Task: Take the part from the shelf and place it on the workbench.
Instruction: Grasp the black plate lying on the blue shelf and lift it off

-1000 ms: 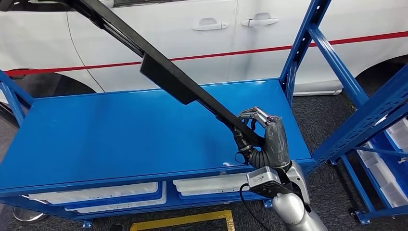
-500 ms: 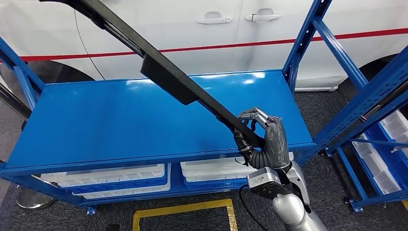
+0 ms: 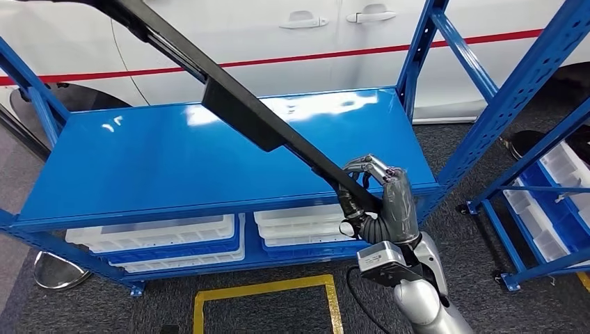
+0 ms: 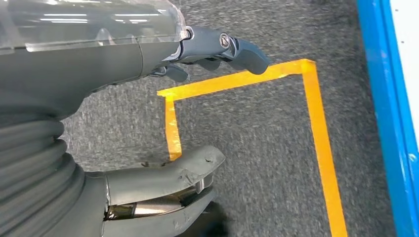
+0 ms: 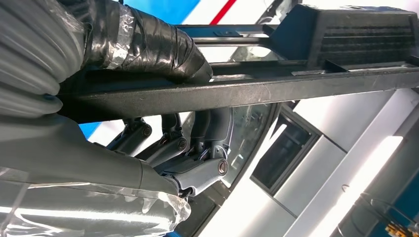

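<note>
A long black part [image 3: 236, 115] is gripped by the right hand [image 3: 379, 198], whose fingers are dark grey and whose thumb is wrapped in glossy black tape. The workbench [image 3: 160, 163] is painted bright glossy blue, as are the shelf uprights [image 3: 518, 87]. White trays [image 3: 156, 233] are edged in blue beneath the top. A white car [image 3: 292, 42] is marked with a thin red stripe. The floor [image 3: 278, 309] is covered in speckled dark grey carpet and marked with yellow tape [image 3: 264, 287]. The left hand [image 4: 163, 113] is grey.

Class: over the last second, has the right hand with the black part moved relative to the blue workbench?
Yes: right hand and black part kept their picture place; blue workbench shifted, the camera moved.
</note>
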Available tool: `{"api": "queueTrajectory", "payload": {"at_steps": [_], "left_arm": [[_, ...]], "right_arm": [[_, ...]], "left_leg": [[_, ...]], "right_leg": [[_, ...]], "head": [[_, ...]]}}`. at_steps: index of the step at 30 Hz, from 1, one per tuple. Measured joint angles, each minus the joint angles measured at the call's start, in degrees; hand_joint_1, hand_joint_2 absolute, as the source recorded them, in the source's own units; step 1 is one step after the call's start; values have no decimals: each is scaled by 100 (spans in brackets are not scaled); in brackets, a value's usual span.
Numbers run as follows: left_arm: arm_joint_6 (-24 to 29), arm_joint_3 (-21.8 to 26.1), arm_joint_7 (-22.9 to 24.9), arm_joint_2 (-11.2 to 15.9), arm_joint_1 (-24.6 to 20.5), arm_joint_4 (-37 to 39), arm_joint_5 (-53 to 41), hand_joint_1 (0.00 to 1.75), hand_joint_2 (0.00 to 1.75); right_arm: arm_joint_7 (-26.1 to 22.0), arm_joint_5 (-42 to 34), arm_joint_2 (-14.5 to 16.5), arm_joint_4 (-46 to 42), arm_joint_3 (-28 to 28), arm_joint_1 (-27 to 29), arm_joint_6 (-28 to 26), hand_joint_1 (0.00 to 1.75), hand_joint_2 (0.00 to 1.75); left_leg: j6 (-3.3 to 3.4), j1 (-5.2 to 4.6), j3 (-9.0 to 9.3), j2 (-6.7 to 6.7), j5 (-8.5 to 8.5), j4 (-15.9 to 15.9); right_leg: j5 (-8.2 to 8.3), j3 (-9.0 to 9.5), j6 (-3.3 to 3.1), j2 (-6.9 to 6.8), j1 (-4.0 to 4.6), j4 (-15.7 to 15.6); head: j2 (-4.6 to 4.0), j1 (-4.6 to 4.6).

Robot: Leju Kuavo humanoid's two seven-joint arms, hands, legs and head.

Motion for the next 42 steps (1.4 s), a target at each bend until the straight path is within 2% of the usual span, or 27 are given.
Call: {"api": "queueTrajectory", "payload": {"at_steps": [2, 3, 6, 7, 8, 11, 12, 13, 14, 15, 17, 18, 20, 22, 24, 26, 27, 28, 29, 32, 33, 36, 37, 38, 40, 41, 42], "left_arm": [[0, -1, -1, 0, -22, -1, 0, 0, 175], [0, -2, -2, 0, -31, -1, 0, 0, 175], [0, -1, -1, 2, -21, 0, 4, 0, 175], [0, -1, 0, 2, -12, 0, 6, 0, 175], [0, 0, 1, 2, -5, 0, 8, 0, 175], [0, 0, 10, 2, -2, 0, 10, 0, 175], [0, 0, 16, 2, 2, 0, 12, 0, 175], [0, 0, 24, 2, 7, 0, 14, 0, 175], [0, 0, 30, 2, 10, 0, 16, 0, 175], [0, 0, 37, 2, 12, 0, 19, 0, 175], [-1, 0, 49, 2, 9, 0, 21, 0, 175], [-1, 0, 52, 2, 8, 0, 22, 0, 175], [-3, 1, 56, 2, 8, 0, 22, 0, 175], [-4, 2, 58, 3, 10, -1, 22, 0, 175], [-4, 2, 57, 4, 9, -2, 22, 0, 175], [-4, 2, 57, 4, 11, -1, 22, 0, 175], [-4, 2, 57, 4, 14, 0, 22, 0, 175], [-4, 2, 58, 4, 15, 0, 22, 0, 175], [-4, 2, 58, 4, 14, 0, 22, 0, 175], [-2, 2, 58, 4, -7, -1, 21, 0, 175], [-2, 2, 58, 4, -14, -1, 20, 0, 175], [-1, 2, 60, 5, -5, -1, 20, 0, 175], [1, 2, 61, 6, -3, -1, 20, 0, 175], [3, 2, 61, 8, -4, -1, 20, 0, 175], [12, 2, 61, 10, -15, -2, 17, 0, 175], [16, 2, 61, 11, -17, -1, 16, 0, 175], [20, 2, 62, 11, -15, -1, 14, 0, 175]], "right_arm": [[1, 0, -1, 0, 0, -2, -1, 175, 175], [1, 0, -1, 0, 0, -4, -2, 175, 175], [2, 0, -1, 0, -1, 0, -3, 175, 175], [1, 0, -2, 0, -1, 5, -3, 175, 175], [0, -1, -2, 0, -1, 10, -4, 175, 175], [-2, -4, -3, 1, -2, 27, -7, 175, 175], [-2, -4, -3, 2, -2, 36, -7, 175, 175], [-2, -4, -4, 2, -2, 43, -7, 175, 175], [-2, -5, -4, 2, -2, 46, -7, 175, 175], [-2, -7, -5, 2, -2, 45, -7, 175, 175], [-3, -12, -4, -1, -2, 39, -5, 175, 175], [-3, -15, -4, -2, -2, 38, -5, 175, 175], [-4, -20, -4, -3, -2, 44, -4, 175, 175], [-3, -30, -2, -3, -2, 47, -4, 175, 175], [-5, -40, 1, -4, -2, 46, -4, 175, 175], [-8, -49, 2, -3, -2, 51, -4, 175, 175], [-9, -54, 2, -3, -2, 57, -4, 175, 175], [-9, -57, 2, -2, -2, 61, -4, 175, 175], [-9, -61, 2, -2, -2, 64, -4, 175, 175], [-10, -74, 2, -4, -2, 66, -4, 175, 175], [-11, -80, 2, -7, -2, 66, -4, 175, 175], [-23, -98, 2, -14, -2, 69, -5, 175, 175], [-29, -103, 2, -15, -3, 74, -5, 175, 175], [-34, -107, 2, -16, -3, 76, -6, 175, 175], [-42, -114, 1, -17, -9, 83, -7, 175, 175], [-44, -116, 0, -17, -12, 87, -6, 175, 175], [-44, -117, 0, -17, -15, 95, -6, 175, 175]], "left_leg": [[32, -13, 499, -6, 20, -710], [55, -31, 634, -10, -32, -938], [164, -57, 645, -4, -28, -1134], [217, -53, 620, 7, 18, -1160], [270, -47, 589, 18, 69, -1185], [352, -78, 451, 31, 180, -1172], [356, -91, 402, 32, 206, -1160], [355, -99, 357, 33, 228, -1143], [349, -103, 311, 33, 245, -1117], [343, -104, 271, 32, 256, -1083], [307, -122, 196, 29, 280, -1016], [280, -129, 169, 29, 295, -993], [213, -133, 136, 30, 339, -983], [153, -124, 84, 21, 256, -903], [104, -103, -78, 12, -89, -496], [59, -76, -313, 13, -502, 189], [41, -62, -384, 14, -621, 454], [32, -50, -353, 14, -628, 514], [30, -42, -211, 15, -540, 358], [66, -46, 485, 10, -177, -757], [87, -60, 592, 4, -127, -968], [184, -103, 562, -4, -24, -1050], [228, -101, 542, 4, 33, -1074], [274, -94, 511, 15, 93, -1099], [348, -92, 412, 34, 205, -1122], [368, -101, 345, 36, 248, -1116], [374, -111, 278, 38, 290, -1106]], "right_leg": [[59, -66, 56, -1, 8, 29], [92, -90, 91, -5, 7, 36], [169, -156, 200, -8, -13, 47], [96, -200, 223, -1, -19, 122], [-58, -277, 236, 9, -21, 298], [-678, -621, 249, 21, -30, 1253], [-758, -657, 251, 22, -30, 1454], [-753, -621, 249, 22, -29, 1501], [-644, -458, 240, 21, -29, 1309], [-497, -215, 223, 21, -28, 963], [-313, 195, 184, 23, -2, 289], [-287, 272, 165, 26, 13, 126], [-256, 249, 119, 32, 26, 76], [-183, 219, 51, 18, 1, 42], [-106, 167, -12, 1, -18, 10], [-45, 81, -36, -3, -7, 16], [-14, 35, -36, -4, 0, 23], [17, -14, -31, -4, 5, 35], [46, -61, -21, -2, 8, 49], [121, -161, 44, 5, 13, 100], [147, -178, 78, 5, 15, 107], [250, -206, 192, 7, 5, 74], [231, -230, 222, 15, -7, 85], [124, -279, 244, 22, -14, 167], [-349, -479, 269, 33, -29, 687], [-604, -597, 277, 33, -29, 1066], [-775, -680, 283, 34, -29, 1402]], "head": [[0, 1], [0, 1], [0, 2], [0, 5], [0, 8], [0, 10], [0, 10], [0, 10], [0, 10], [0, 11], [0, 10], [0, 10], [0, 8], [0, 8], [0, 7], [0, 7], [0, 7], [0, 7], [0, 7], [0, 8], [0, 8], [0, 9], [0, 10], [0, 10], [0, 11], [0, 11], [0, 11]]}}
